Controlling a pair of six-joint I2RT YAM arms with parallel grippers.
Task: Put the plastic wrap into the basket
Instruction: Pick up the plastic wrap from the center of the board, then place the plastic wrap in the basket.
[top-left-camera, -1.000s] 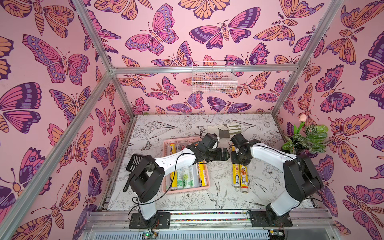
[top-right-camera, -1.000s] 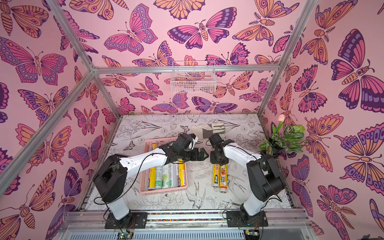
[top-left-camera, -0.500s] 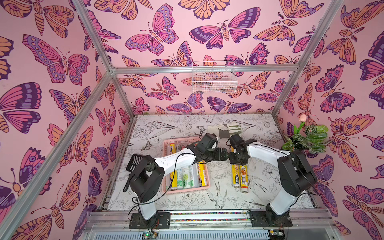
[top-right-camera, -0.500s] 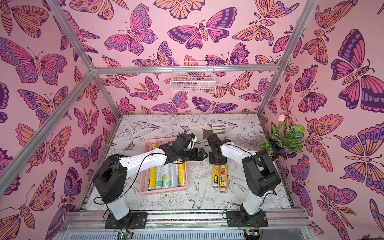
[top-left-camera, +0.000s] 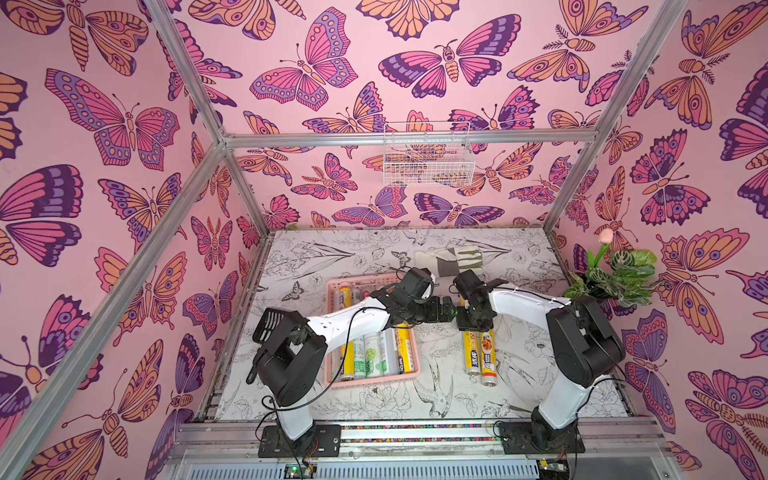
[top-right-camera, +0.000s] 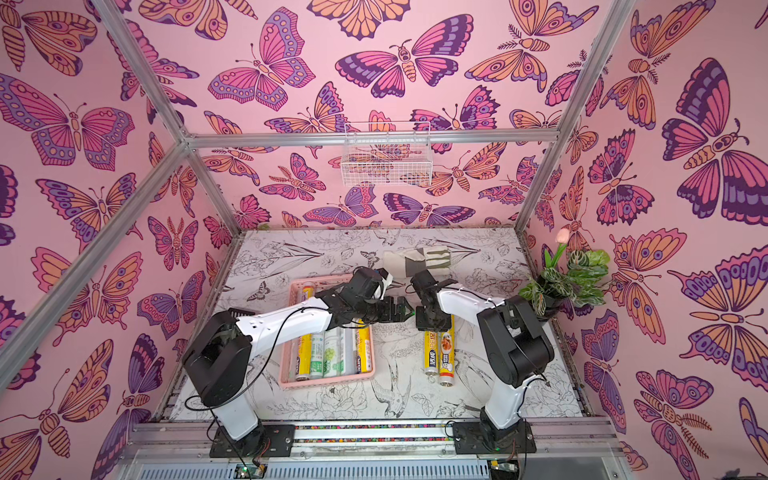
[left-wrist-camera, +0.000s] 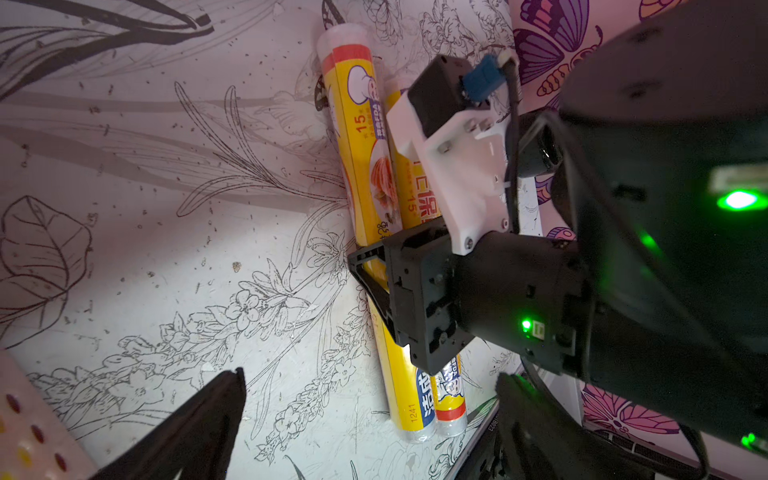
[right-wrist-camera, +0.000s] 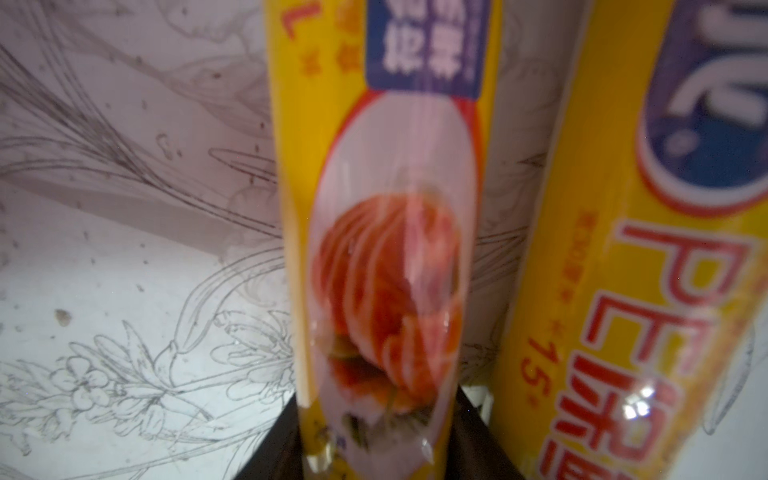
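Pink plastic first: the pink basket (top-left-camera: 374, 380) sits left of centre on the table (top-left-camera: 291, 266), whose cover carries line drawings of flowers and birds. Several rolls of plastic wrap (top-left-camera: 365, 357) lie in it side by side, some yellow, some whitish with green print, as both top views show. The left arm reaches across the basket's upper half towards the middle of the frame. The left gripper (top-left-camera: 445, 309) hangs just past the basket's right rim over bare table. In the left wrist view its fingers (left-wrist-camera: 208, 415) stand far apart with nothing between them. Higher up in the middle, a white wire basket (top-left-camera: 428, 162) hangs on the butterfly-papered back wall, and a folded cloth (top-left-camera: 453, 262) lies near the table's far edge. Close to the right of the left gripper, the right gripper (top-left-camera: 473, 326) points down onto the upper end of two yellow rolls (top-left-camera: 478, 353). These lie touching each other, right of centre and well outside the basket. The right wrist view shows the jaws drawn in narrow around the roll with the food picture (right-wrist-camera: 386, 270), the left-hand one of the pair in the top views. Its neighbour with red letters (right-wrist-camera: 623, 291) lies just beside it. Whether the gripped roll has left the table I cannot tell. At the right edge stands a potted plant (top-left-camera: 615, 274) with a pink flower.
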